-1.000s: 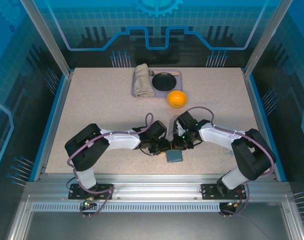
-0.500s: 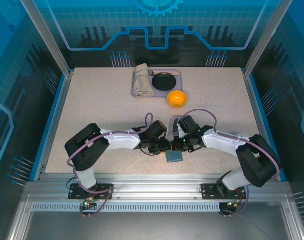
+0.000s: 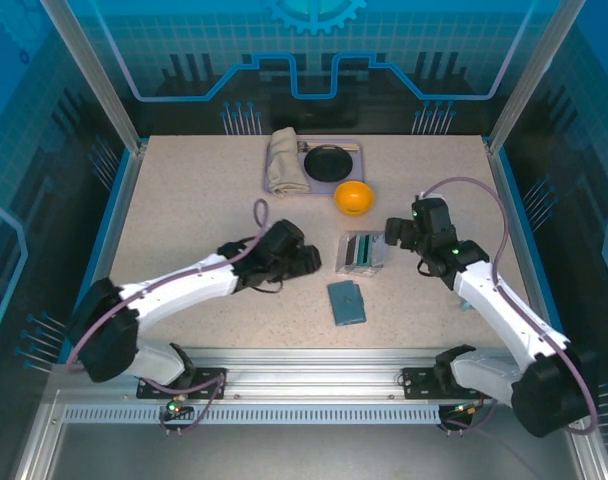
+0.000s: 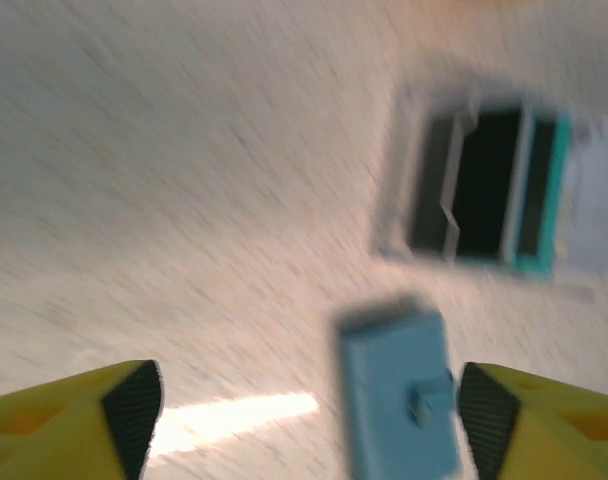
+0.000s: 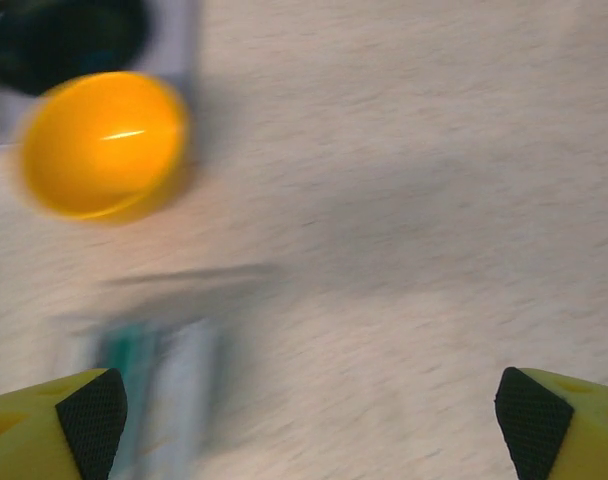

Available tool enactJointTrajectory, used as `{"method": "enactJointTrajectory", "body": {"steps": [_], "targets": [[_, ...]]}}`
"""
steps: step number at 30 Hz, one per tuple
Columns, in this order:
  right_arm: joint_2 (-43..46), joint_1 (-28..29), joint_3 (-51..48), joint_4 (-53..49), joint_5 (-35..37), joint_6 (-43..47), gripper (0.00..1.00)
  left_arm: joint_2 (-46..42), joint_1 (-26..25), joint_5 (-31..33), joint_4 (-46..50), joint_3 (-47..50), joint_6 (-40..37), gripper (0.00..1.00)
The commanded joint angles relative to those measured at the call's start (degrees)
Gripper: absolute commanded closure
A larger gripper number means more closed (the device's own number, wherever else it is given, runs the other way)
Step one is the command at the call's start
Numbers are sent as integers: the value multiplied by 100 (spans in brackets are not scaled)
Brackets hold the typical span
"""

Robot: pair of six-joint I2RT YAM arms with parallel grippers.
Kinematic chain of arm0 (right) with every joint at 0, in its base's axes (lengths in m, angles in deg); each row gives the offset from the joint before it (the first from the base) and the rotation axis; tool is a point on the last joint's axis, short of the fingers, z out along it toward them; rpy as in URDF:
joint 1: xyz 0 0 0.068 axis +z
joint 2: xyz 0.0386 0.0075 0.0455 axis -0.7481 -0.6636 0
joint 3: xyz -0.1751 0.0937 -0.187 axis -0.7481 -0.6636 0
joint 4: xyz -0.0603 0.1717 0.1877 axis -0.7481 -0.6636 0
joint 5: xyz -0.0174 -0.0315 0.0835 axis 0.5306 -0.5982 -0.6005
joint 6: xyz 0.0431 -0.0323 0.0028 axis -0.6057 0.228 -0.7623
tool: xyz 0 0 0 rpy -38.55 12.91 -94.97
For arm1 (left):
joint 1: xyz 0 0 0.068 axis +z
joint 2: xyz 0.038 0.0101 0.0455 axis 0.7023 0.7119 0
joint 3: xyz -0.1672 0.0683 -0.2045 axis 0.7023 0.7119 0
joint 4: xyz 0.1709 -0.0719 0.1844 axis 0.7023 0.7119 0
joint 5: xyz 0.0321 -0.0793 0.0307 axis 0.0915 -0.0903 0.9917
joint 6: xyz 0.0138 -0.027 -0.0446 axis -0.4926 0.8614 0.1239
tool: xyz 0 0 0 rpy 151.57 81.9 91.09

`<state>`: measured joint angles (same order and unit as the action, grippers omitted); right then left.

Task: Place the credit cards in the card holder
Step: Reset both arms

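Note:
The card holder [image 3: 346, 302], a small slate-blue wallet, lies folded shut on the table near the front edge, with nothing touching it. In the left wrist view the card holder [image 4: 394, 400] sits low between my left gripper's open fingers, close to the right finger [image 4: 484, 420]. My left gripper [image 3: 312, 260] hovers open to its upper left. Far to the right, my right gripper [image 3: 392, 232] is open and holds nothing. A clear silvery case [image 3: 359, 252] shows green, dark and pale strips. I cannot tell whether these are the credit cards.
An orange bowl [image 3: 353, 197] rests behind the case. At the back, a tray [image 3: 356, 146] holds a folded cloth [image 3: 284, 162] and a black disc [image 3: 331, 162]. The right wrist view shows the bowl [image 5: 102, 145] and the blurred case [image 5: 154, 390].
Both grippers opened and drew back from the wallet, the left to the left and the right to the right and back. The wallet now lies alone.

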<state>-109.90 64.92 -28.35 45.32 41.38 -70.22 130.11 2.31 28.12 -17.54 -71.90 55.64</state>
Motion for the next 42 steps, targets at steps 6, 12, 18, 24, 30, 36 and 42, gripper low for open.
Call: {"method": "enactJointTrajectory", "body": {"steps": [6,12,18,24,30,36,42], "targets": [[-1465,-545,-842,2806,564,1823,2,-1356,1545,2682,376,910,-1670,1],[-1681,-675,-1383,4653,-428,2497,2,-1993,2047,3473,-1340,2115,-3136,1],[-1977,-1084,-1545,5415,-1435,2317,3,-2158,2765,2991,-2695,2802,-3896,1],[-2118,-1151,-2054,6366,-1478,2235,2,-1627,3378,2059,-4198,3349,-3956,1],[-2139,-1164,-2094,6477,-1404,2204,0,-751,3604,1424,-5574,3357,-4565,1],[-2143,-1164,-2086,6490,-1418,2221,0,-84,3877,636,-6131,3096,-4787,1],[-2143,-1168,-2072,6473,-1445,2213,0,728,4047,245,-6995,3190,-4650,1]]}}
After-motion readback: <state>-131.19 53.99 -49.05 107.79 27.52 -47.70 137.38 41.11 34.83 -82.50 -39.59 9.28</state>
